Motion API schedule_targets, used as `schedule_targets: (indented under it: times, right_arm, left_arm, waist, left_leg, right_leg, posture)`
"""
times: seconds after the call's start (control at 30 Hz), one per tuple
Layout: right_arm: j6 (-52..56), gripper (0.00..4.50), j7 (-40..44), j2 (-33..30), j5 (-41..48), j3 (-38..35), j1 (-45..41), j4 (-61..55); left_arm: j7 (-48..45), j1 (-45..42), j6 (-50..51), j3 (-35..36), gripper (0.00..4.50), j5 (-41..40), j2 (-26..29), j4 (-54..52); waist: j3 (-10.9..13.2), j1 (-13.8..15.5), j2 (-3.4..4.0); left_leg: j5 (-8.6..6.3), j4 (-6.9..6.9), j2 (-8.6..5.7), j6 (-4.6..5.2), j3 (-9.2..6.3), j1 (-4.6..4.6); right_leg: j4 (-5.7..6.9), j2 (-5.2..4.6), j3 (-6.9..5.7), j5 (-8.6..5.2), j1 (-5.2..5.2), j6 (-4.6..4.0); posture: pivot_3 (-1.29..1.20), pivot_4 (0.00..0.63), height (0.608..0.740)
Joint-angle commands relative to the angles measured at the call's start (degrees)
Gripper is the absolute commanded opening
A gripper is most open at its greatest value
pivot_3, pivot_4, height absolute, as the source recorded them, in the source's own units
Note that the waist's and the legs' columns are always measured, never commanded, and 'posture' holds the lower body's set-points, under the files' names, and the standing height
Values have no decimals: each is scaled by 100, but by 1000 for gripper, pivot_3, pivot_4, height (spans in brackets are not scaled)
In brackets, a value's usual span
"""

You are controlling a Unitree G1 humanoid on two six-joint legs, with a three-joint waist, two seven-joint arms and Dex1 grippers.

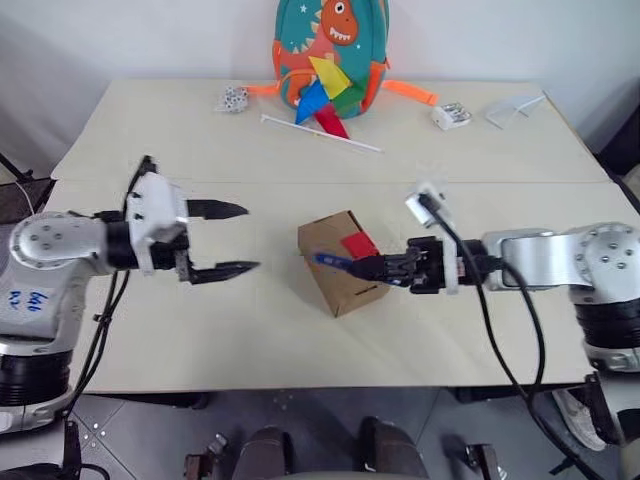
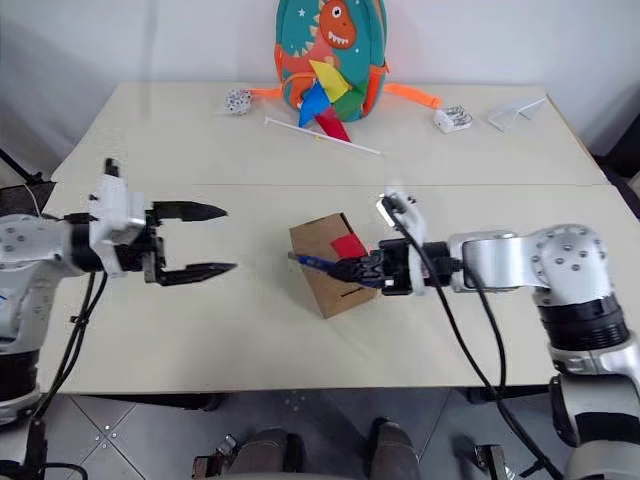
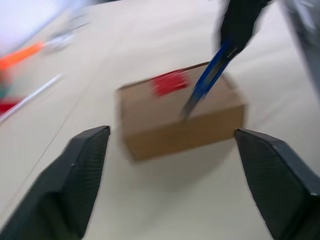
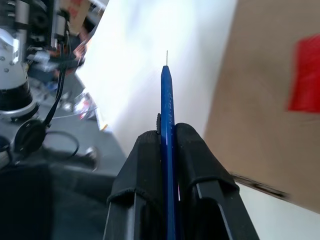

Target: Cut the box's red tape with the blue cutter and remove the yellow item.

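Nearest us, our left gripper [image 1: 238,240] hangs wide apart and empty, left of the box [image 1: 335,268] at mid-table. Our right gripper [image 1: 372,268] pinches the cutter [image 1: 333,262], blade over the box beside the tape [image 1: 359,244].

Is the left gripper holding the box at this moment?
No, the left gripper is open and apart from the box.

Dinosaur backpack [image 1: 331,50], pinwheel [image 1: 325,95] on table [image 1: 180,150]
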Motion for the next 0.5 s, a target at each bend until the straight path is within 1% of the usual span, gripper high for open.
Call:
schedule_targets:
  times: [0.03,0.17,0.2,0.3,0.33,0.4,0.5]
  right_arm:
    - [-228,104,138,-299,135,-504,166,-444]
    - [-544,104,-92,-686,135,-937,502,-770]
    - [-620,104,-178,-809,135,-1057,617,-839]
    - [-694,104,-421,-1354,30,-1285,968,-1260]
    - [-580,104,-272,-1573,-456,-1328,1105,-1614]
    - [-626,104,-335,-1757,-911,-1397,1417,-2031]
    - [-817,104,-365,-1797,-1113,-1425,1696,-2284]
  left_arm:
    - [159,225,-73,-103,2760,46,-110,75]
    - [434,231,38,-390,1407,18,-432,-25]
    - [555,160,106,-492,1075,-11,-586,-58]
    - [833,-35,295,-708,134,-128,-1003,-148]
    - [923,-123,399,-767,0,-195,-1166,-164]
    - [1046,-296,455,-930,0,-180,-1412,-116]
    - [1132,-519,367,-1174,0,47,-1593,74]
  waist:
    - [0,-9,0]
    - [0,-8,-1]
    - [0,3,-1]
    - [0,27,-1]
    - [0,20,-2]
    - [-1,8,-3]
    - [-4,-19,-8]
  left_leg:
    - [0,-1,0,0,2,0]
    - [0,-1,0,0,4,1]
    - [0,0,0,-1,5,1]
    - [0,1,0,0,5,0]
    - [0,1,0,0,4,-1]
    - [0,0,0,0,5,1]
    - [0,0,0,-1,9,4]
  right_leg:
    - [-1,0,0,0,0,0]
    - [1,0,0,1,-1,-2]
    - [2,0,1,2,0,-2]
    - [-1,0,1,4,0,-2]
    - [-3,0,1,4,1,-1]
    - [-3,0,2,4,0,-1]
    - [-1,0,6,6,1,-3]
  posture:
    - [0,150,740]
    - [0,150,740]
    - [0,150,740]
    - [0,150,740]
    - [0,150,740]
    - [0,150,740]
    - [0,150,740]
